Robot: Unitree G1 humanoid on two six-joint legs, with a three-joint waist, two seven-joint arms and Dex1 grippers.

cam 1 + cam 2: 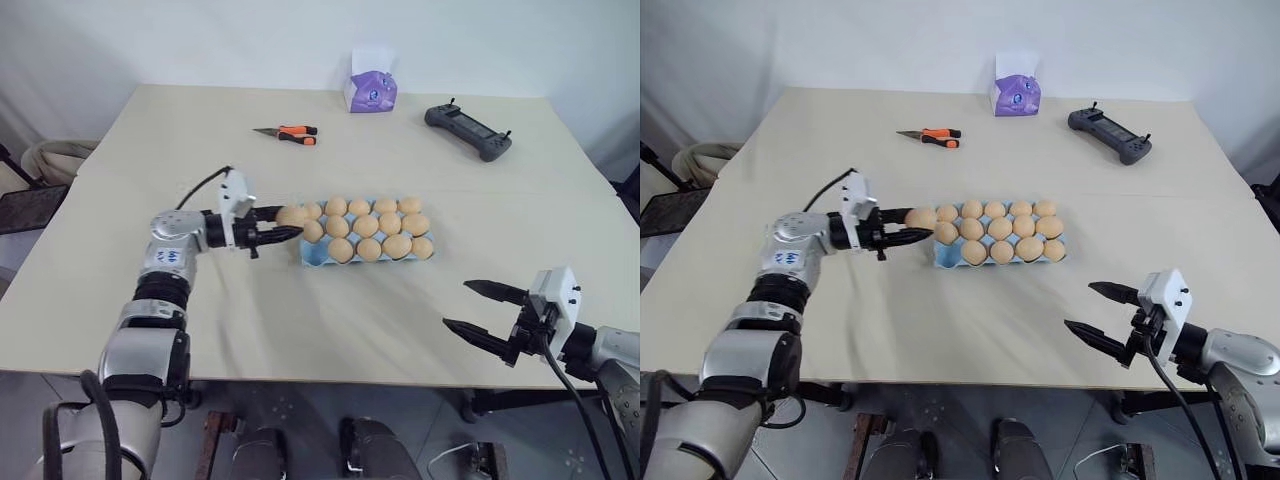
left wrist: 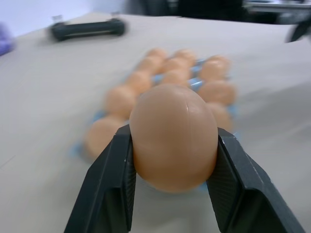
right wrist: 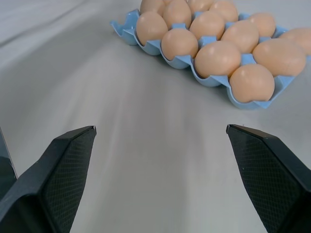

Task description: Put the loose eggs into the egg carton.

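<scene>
Two arms reach over the beige table, one at each side. On the left, the left arm stretches forward with its wrist bent inward, so the left gripper points level toward the left end of the egg carton. Its black fingers are closed on a loose egg, held just above the carton's left edge. The left wrist view shows what the head views cannot: the egg is pinched by its sides between both finger pads, with the filled cups blurred beyond it. The light blue carton sits mid-table, its other cups holding eggs. Behind it lie orange-handled pliers, a purple tissue box and a black handheld controller. On the right, the right arm hangs low by the table's front edge, and the right gripper points inward, spread wide and empty, well apart from the carton.
</scene>
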